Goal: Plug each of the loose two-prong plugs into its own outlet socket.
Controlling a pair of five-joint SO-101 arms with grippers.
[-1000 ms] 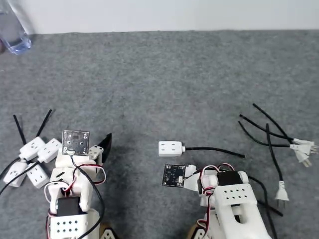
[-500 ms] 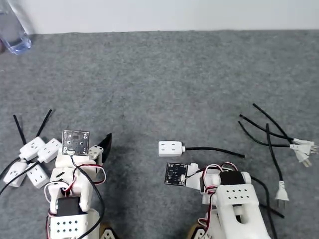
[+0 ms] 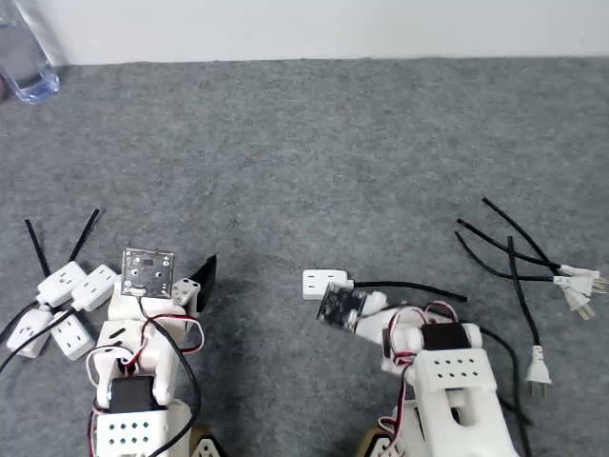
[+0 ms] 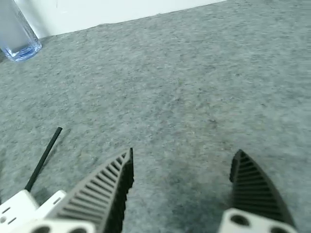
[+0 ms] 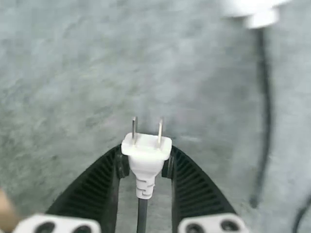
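High view: right arm (image 3: 447,371) moving with its wrist just short of a lone white socket (image 3: 325,284) on the grey bench (image 3: 333,143); spare plugs (image 3: 571,281) lie well apart, out beyond that arm. Left arm's fingers (image 3: 205,274) sit beside a heap of sockets (image 3: 62,305). Left wrist view: left gripper (image 4: 184,154) spread wide, nothing between the fingers. Right wrist view: right gripper (image 5: 146,158) clamped on a plug (image 5: 146,144), pinched at both flanks, prongs aimed straight out past the fingertips; the socket's edge sits ahead and off to one side. Risk, as I judge it: prongs not squared to the slots, and the socket lies loose with nothing pinning it, so a push may just shove it away or twist the plug in the grip. Plug: small, white, moulded; two flat bright prongs, ribbed collar, black cord (image 5: 142,218) trailing back between the fingers.
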